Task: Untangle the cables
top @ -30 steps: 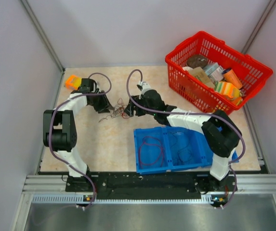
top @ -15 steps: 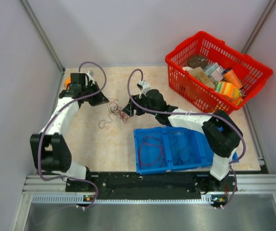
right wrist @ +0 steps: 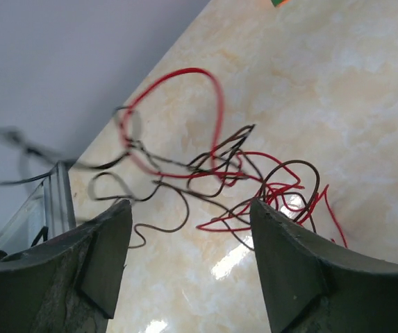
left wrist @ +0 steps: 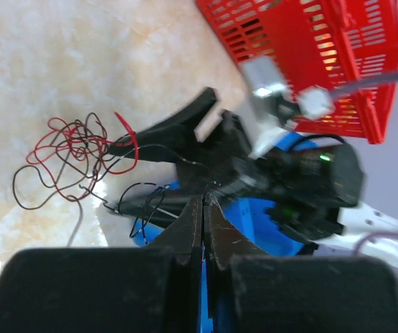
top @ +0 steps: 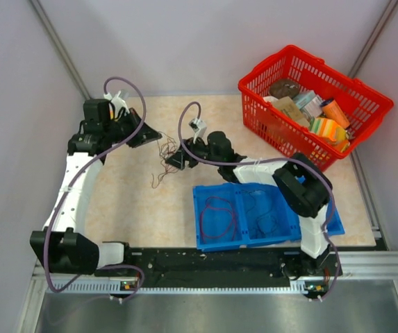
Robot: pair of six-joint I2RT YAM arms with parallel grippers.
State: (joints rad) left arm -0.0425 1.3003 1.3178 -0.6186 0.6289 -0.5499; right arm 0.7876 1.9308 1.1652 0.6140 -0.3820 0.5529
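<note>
The knot of thin red, maroon and blackish cables (top: 162, 154) lies on the beige stone-patterned desk (top: 126, 201) between the two grippers, a little beyond the far-left corner of the blue plastic three-compartment bin (top: 197, 216). Over the last second the left gripper (top: 153, 134) has risen well up above the desk, its arm unfolding from a tight bend into a long reach, while the right gripper (top: 173, 161) has crept leftward, closer to the bundle. The bundle itself has shifted and opened out: one loose strand now trails toward the near side. In the left wrist view the left jaws are pressed together, and a single fine dark wire runs from the tangle up to their tips — they seem to be pinching that strand, though it is too thin to be certain. The right jaws stand wide apart with the loops lying beyond them, holding nothing. I judge that one cable is being teased out by the left pull; without the right jaws pinning the rest, the whole clump may simply follow. A maroon loop (top: 217, 215) and a darker coil (top: 262, 223) already sit in the bin's compartments — so part of the sorting looks done.
</note>
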